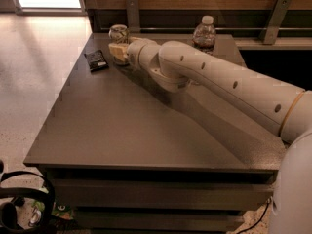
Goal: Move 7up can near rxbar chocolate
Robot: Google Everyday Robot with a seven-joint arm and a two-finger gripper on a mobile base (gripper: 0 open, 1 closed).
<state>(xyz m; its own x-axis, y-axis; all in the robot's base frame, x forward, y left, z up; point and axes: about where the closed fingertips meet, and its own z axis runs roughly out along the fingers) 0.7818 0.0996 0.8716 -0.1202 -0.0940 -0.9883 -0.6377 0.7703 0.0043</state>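
Observation:
The 7up can [118, 33], whitish-silver with a silver top, stands upright at the far left of the dark table [122, 130]. The rxbar chocolate [96, 60], a flat dark wrapper, lies on the table just left of and a little nearer than the can. My gripper [117, 51] with tan pads sits directly in front of the can's middle, to the right of the bar. It hides the can's middle, and I cannot tell whether it touches the can. My white arm [219, 84] reaches across the table from the right.
A clear plastic water bottle [204, 33] stands at the back of the table, right of the arm's wrist. A wood-panelled wall with metal brackets [132, 13] runs behind the table. The floor [34, 82] drops off along the table's left edge. Black headphones [24, 204] lie at lower left.

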